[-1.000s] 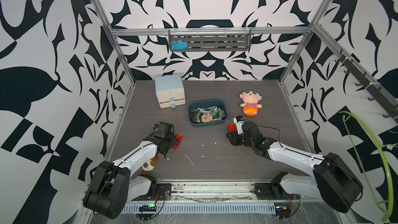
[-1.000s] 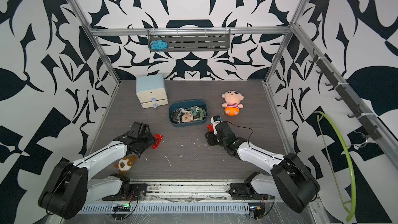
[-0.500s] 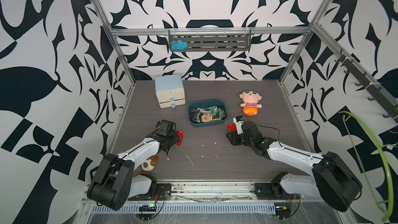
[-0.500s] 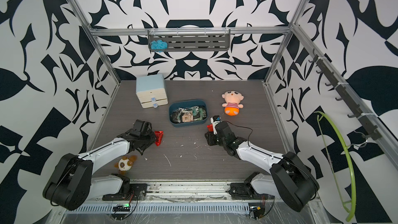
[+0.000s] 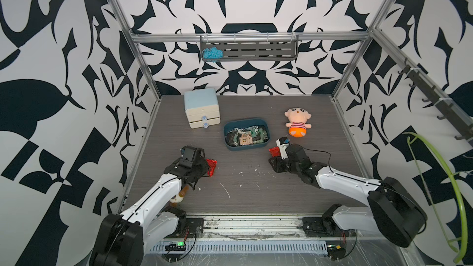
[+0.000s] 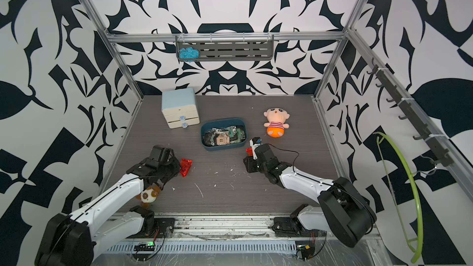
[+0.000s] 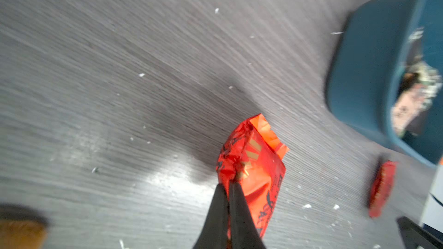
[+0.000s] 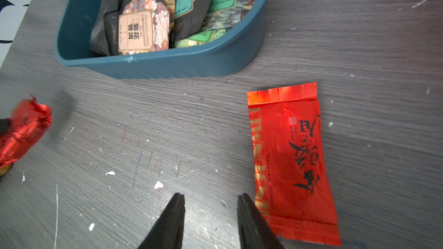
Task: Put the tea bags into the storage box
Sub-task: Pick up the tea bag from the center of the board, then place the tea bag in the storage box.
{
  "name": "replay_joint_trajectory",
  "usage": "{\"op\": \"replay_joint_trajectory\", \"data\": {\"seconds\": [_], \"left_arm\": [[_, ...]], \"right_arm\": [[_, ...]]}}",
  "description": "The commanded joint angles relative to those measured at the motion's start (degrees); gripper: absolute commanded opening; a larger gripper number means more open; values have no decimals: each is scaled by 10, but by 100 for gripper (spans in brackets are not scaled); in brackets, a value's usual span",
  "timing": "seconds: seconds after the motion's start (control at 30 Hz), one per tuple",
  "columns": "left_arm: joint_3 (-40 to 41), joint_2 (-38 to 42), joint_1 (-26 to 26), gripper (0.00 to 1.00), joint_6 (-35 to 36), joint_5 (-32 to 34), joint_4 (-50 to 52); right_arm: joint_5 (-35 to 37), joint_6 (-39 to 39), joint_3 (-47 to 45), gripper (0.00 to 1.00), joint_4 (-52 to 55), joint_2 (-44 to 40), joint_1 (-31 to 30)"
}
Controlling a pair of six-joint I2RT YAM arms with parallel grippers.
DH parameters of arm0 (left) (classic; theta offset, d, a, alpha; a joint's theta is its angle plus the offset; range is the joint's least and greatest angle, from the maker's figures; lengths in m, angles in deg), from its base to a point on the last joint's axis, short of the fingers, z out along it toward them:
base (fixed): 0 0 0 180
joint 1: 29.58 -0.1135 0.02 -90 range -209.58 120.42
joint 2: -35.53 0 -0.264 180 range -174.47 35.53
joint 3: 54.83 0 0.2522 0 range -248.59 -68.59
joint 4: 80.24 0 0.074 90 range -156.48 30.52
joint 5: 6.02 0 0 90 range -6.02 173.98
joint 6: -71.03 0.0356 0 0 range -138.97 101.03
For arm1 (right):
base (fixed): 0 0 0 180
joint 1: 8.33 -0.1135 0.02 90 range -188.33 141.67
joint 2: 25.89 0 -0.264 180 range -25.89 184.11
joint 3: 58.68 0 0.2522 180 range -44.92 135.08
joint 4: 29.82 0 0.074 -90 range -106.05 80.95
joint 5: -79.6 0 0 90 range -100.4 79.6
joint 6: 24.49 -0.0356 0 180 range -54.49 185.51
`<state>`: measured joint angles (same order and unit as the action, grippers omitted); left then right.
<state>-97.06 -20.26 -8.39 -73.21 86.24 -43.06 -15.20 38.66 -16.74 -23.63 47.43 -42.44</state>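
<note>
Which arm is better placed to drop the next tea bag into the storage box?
Left. The left claw is shut on a red tea bag; the right claw stands open, holding nothing.

Red tea bags (image 8: pixel 292 164) bear black script; storage box (image 8: pixel 167 65) teal; table (image 8: pixel 359 44) grey woodgrain.

Premises: a robotics test cell in a laboratory, not a domestic or retail setting. An aluminium frame (image 5: pixel 332 36) encloses the work area, and black-and-white patterned panels (image 5: pixel 243 1) line the back and both sides. Two white-and-black arms, left (image 5: pixel 158 195) and right (image 5: pixel 343 180), are mounted on a metal rail (image 5: pixel 256 223) along the near edge of the grey wood-grain counter (image 5: pixel 256 200). Exposed wiring and a lit circuit board (image 5: pixel 176 246) sit below that edge. A slotted rack (image 5: pixel 256 51) hangs on the back frame.
</note>
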Motion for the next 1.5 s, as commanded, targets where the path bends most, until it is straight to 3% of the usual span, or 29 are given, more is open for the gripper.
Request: {"op": "replay_joint_trajectory", "data": {"seconds": [0.0,0.17,0.33,0.67,1.0,1.33,1.37,1.47], "left_arm": [[0,42,2,0,-2,-8,46],[-33,83,2,0,-6,-9,49],[-92,51,3,0,-3,-35,27],[-248,-165,95,0,5,5,-67],[-404,-407,110,0,18,34,-35],[-413,-455,111,0,16,50,-33],[-410,-451,111,3,17,52,-31],[-401,-430,111,27,21,61,-18]], "right_arm": [[19,0,22,41,-10,-4,2],[21,-1,29,40,-13,8,1],[12,-5,34,39,-18,21,1],[11,-5,39,39,-21,32,2],[26,-2,40,38,-12,21,1],[46,0,29,39,-9,-4,1],[46,0,29,39,-8,-5,2],[46,1,29,39,-8,-10,2]]}}
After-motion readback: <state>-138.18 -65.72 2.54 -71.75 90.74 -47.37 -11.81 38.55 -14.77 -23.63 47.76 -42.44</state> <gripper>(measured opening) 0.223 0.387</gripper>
